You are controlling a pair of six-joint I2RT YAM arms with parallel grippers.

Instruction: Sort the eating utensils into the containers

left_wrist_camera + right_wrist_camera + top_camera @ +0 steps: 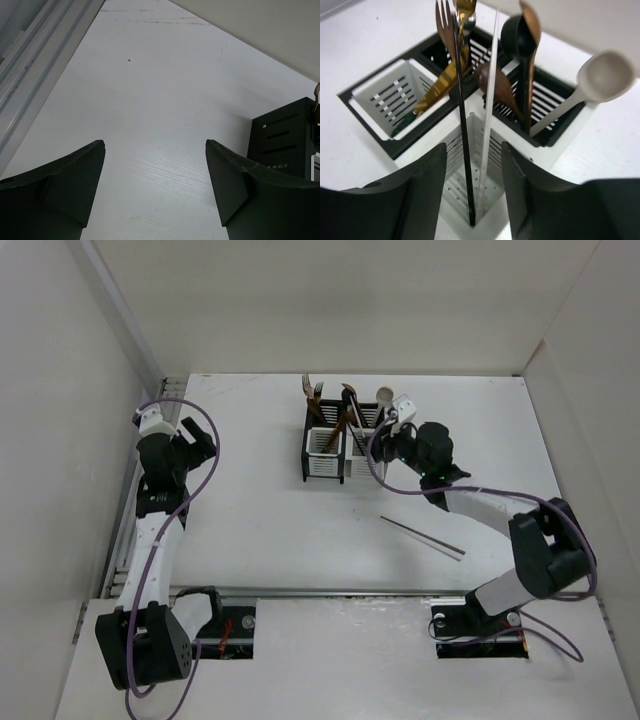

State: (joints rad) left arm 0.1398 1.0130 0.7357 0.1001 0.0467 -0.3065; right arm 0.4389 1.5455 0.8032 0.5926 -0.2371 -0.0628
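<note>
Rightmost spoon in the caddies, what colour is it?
Pale cream spoon, clearest in the right wrist view.

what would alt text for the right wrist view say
The right gripper, open, straddles two upright chopsticks, one dark and one silvery, standing in a white slotted compartment. Behind, other compartments hold a gold fork, brown spoons, a black spoon and a pale wooden spoon.

Fork tips (446, 11) beyond the top edge
</note>
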